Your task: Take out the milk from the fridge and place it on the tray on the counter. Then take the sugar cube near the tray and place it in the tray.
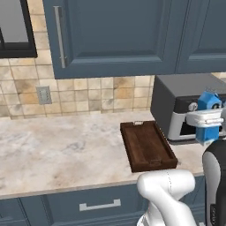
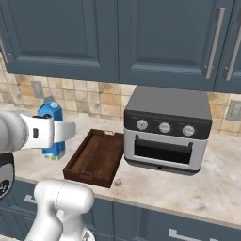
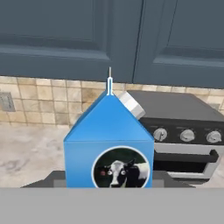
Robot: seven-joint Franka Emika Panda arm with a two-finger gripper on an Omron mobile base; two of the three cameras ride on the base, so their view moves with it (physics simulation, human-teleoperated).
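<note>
Blue carton: the milk (image 1: 208,115) sits upright in the fingers (image 1: 204,118), at the right edge of the left base frame, in front of the toaster oven (image 2: 165,128).
Fingers: closed on the milk; white hand wraps its middle.
Hand frame: milk fills the lower centre, gable up, grey cap on the right slope, round cow picture on the front.
Right base frame: milk at centre left, above the desk (image 1: 53,150), left of the tray (image 2: 96,157).
Tray: dark brown wood, lower centre, just beside the oven.
Sugar cube (image 2: 117,181): tiny whitish cube on the desk, by the tray's near right corner.
</note>
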